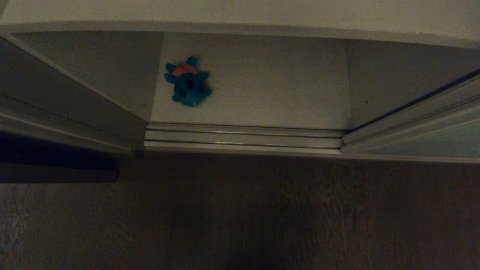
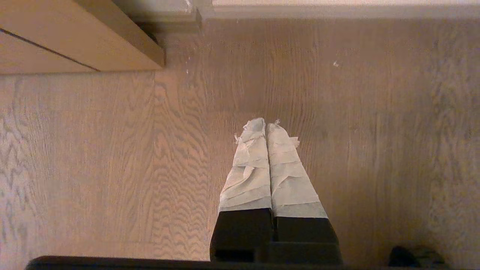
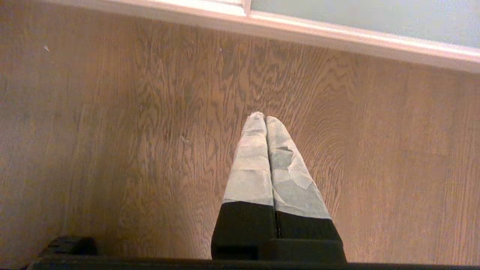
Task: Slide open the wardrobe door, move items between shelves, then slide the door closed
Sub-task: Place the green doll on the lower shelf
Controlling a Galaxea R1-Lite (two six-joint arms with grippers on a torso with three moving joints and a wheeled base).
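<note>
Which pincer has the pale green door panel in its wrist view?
The right pincer: the door panel shows beyond it. The left pincer sees a wooden cabinet corner instead.

Bottom shelf (image 1: pixel 262 93) of open wardrobe, one toy on it.
Shelf is a plain pale board, lit middle section, darker to either side. Blue plush with pink top (image 1: pixel 187 85) lies flat on it, toward the left of the lit section, roughly mid-depth, apart from the front edge. Double sliding track (image 1: pixel 243 138) runs along the shelf's front edge. Dark wood-grain floor (image 1: pixel 240 217) starts right at the track.
</note>
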